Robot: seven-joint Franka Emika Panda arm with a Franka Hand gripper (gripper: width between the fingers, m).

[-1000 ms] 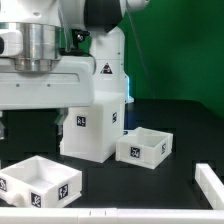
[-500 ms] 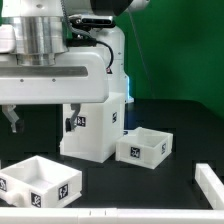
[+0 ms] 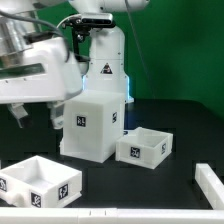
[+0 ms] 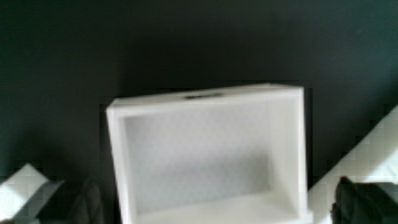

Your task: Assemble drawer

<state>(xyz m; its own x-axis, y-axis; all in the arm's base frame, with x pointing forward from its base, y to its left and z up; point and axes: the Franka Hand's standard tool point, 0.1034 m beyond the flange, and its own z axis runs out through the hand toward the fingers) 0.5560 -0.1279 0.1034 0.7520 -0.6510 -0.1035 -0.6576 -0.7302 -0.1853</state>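
The white cube-shaped casing (image 3: pixel 95 125) stands mid-table with tags on its sides. One open-top tray (image 3: pixel 143 148) lies against its side toward the exterior view's right. A second tray (image 3: pixel 40 182) lies at the front left, and it also fills the wrist view (image 4: pixel 205 150), seen from above and empty. My gripper (image 3: pixel 38 118) hangs open well above this tray, beside the casing on its left. In the wrist view the gripper (image 4: pixel 222 205) has its dark fingers (image 4: pixel 80 200) wide apart on either side of the tray, holding nothing.
The arm's base (image 3: pixel 105 65) stands behind the casing. A white raised piece (image 3: pixel 210 185) sits at the front right edge. A thin white strip (image 3: pixel 100 212) runs along the table's front. The table top is black.
My hand has turned over the front-left tray. Both fingers now show below it. The casing and trays have not moved.
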